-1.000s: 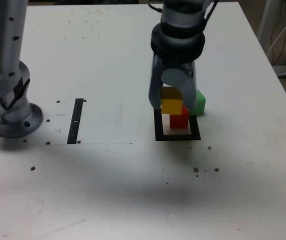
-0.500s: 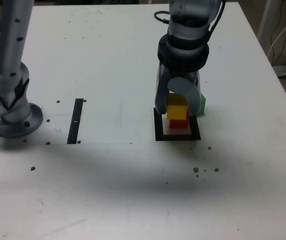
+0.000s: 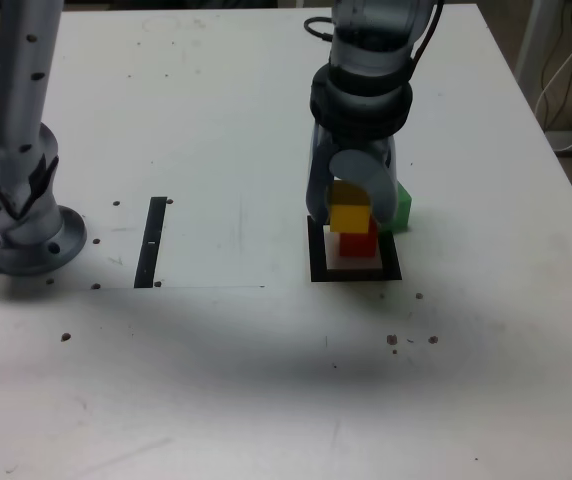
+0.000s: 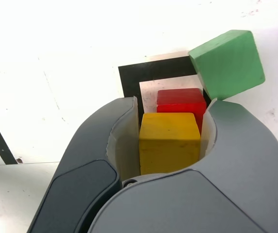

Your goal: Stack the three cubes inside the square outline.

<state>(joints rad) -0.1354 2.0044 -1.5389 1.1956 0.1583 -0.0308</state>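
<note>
While gripper (image 4: 170,126) clamps yellow cube (image 4: 169,141), faces square to red cube (image 4: 180,101).

The gripper (image 3: 350,205) now stands almost, but not quite, over the red cube (image 3: 358,243), carrying the yellow cube (image 3: 350,216) across from the exterior view's left, where it hung off-centre a second ago. The yellow cube sits lower and level above the red one (whether they touch is unclear), held between the fingers (image 4: 204,128).

No text, label or number can be read anywhere.
</note>
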